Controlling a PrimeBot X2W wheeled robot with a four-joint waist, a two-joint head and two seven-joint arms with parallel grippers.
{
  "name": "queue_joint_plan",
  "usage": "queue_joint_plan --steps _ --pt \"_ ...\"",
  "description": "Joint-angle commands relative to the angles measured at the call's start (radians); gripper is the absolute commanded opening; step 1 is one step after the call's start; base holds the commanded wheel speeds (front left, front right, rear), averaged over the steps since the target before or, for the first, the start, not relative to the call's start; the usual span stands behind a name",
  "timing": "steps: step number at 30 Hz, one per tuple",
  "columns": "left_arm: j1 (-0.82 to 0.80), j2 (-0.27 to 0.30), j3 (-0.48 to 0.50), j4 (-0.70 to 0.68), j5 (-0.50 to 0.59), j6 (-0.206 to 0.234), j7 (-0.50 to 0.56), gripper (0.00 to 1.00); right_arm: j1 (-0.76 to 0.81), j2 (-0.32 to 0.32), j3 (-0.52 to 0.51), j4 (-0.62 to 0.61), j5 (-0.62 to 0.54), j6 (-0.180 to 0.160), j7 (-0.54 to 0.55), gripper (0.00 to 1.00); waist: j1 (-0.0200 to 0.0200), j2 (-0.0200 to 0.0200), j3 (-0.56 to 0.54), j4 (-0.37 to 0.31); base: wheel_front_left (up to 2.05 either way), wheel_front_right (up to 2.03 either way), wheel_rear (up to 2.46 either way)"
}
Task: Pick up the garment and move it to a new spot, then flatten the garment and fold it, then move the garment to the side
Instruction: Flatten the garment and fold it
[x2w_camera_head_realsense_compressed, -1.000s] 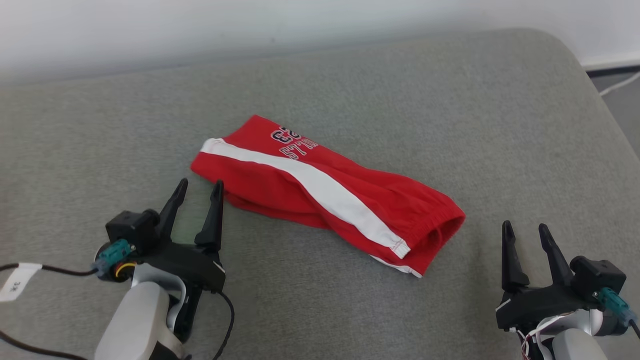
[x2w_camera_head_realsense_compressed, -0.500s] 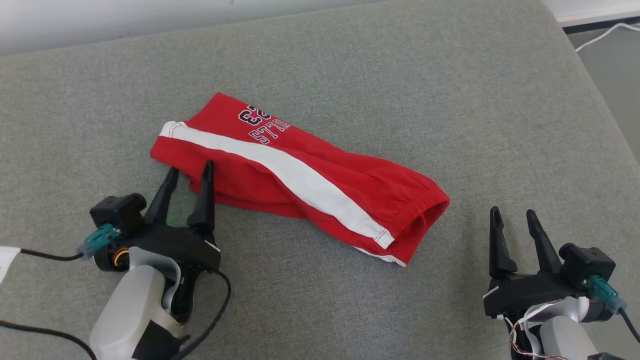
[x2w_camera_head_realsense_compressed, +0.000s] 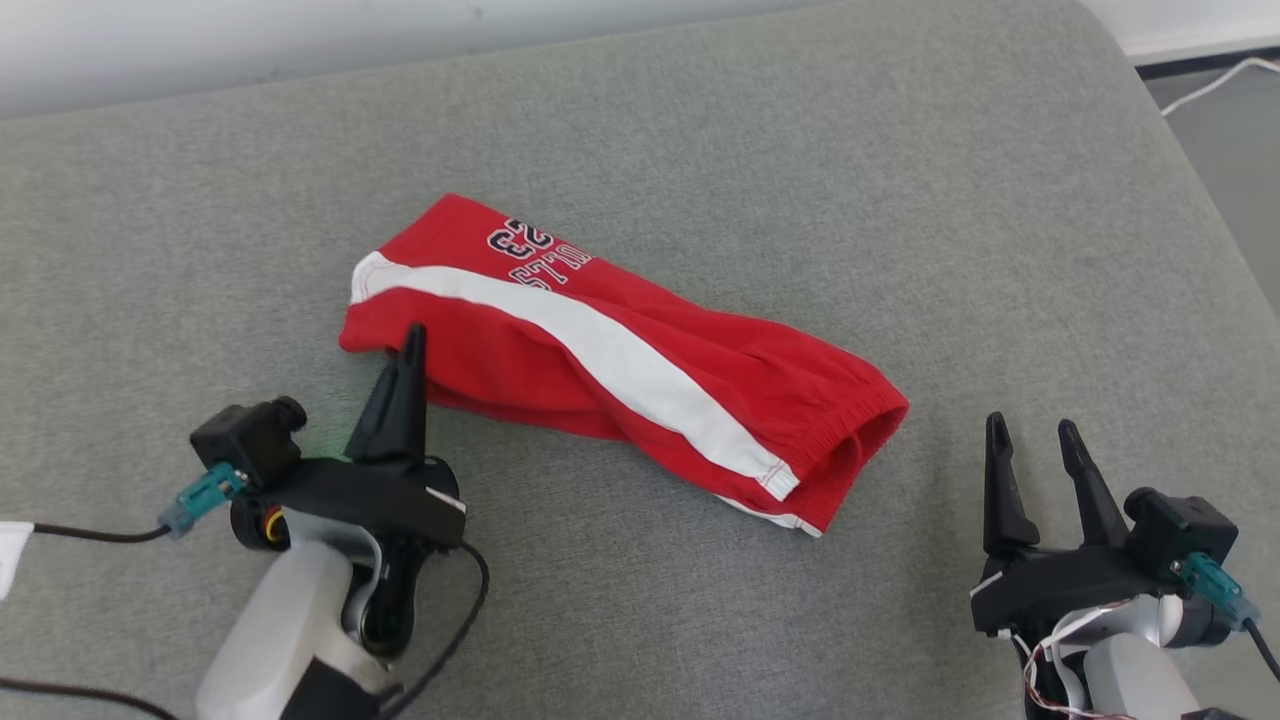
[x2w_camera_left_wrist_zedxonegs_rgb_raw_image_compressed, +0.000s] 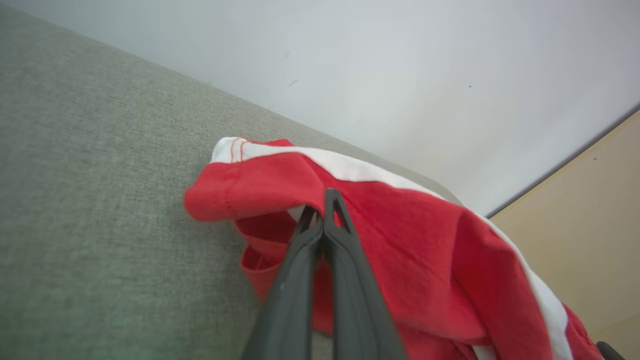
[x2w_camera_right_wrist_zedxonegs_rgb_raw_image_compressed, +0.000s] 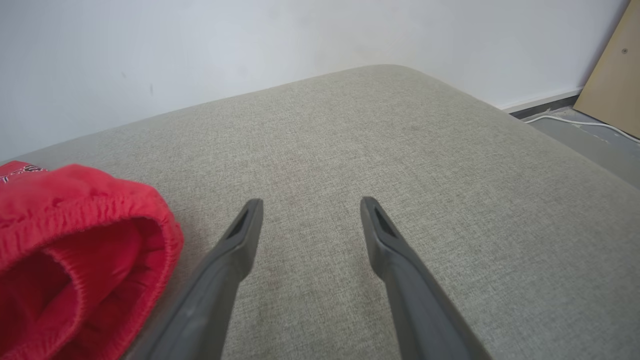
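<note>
Grey fabric cushion (x2w_camera_head_realsense_compressed: 800, 150) below a white wall (x2w_camera_head_realsense_compressed: 300, 40). A red, white-striped garment (x2w_camera_head_realsense_compressed: 620, 350) lies mid-cushion. Left tool (x2w_camera_head_realsense_compressed: 411, 340) is pinched closed on its left edge; right tool (x2w_camera_head_realsense_compressed: 1031, 422) stands open near its other end.

Left hand (x2w_camera_head_realsense_compressed: 411, 338): two long dark fingers pressed together, pointing up the head view. The tips pinch the near edge of the red fabric garment with a white stripe (x2w_camera_head_realsense_compressed: 620, 370); in the wrist view one tip sits under a fold and the other on top. Pale left forearm (x2w_camera_head_realsense_compressed: 285, 640) enters from lower left.
Right hand (x2w_camera_head_realsense_compressed: 1031, 425): lower right, fingers spread apart and pointing up, nothing between them.
</note>
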Motion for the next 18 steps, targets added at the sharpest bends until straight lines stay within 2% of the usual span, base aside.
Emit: queue_joint_plan --steps 1,8,18 --pt "0.069 -0.002 0.005 -0.029 0.010 -0.001 0.002 0.00 0.017 -0.001 -0.002 -0.001 0.005 -0.001 -0.001 1.00 -0.0001 -0.0001 -0.031 0.030 0.00 0.00 0.00" --pt "0.179 -0.006 0.018 -0.108 0.033 -0.001 0.002 0.00 0.038 -0.010 0.010 0.007 0.004 -0.001 -0.001 1.00 -0.0001 -0.0001 -0.088 0.096 0.00 0.00 0.00" --pt "0.324 -0.013 0.105 -0.207 0.176 -0.001 0.001 0.00 0.056 -0.017 0.059 0.025 0.027 -0.001 -0.001 1.00 -0.0001 -0.0001 -0.157 0.192 0.00 0.00 0.00"
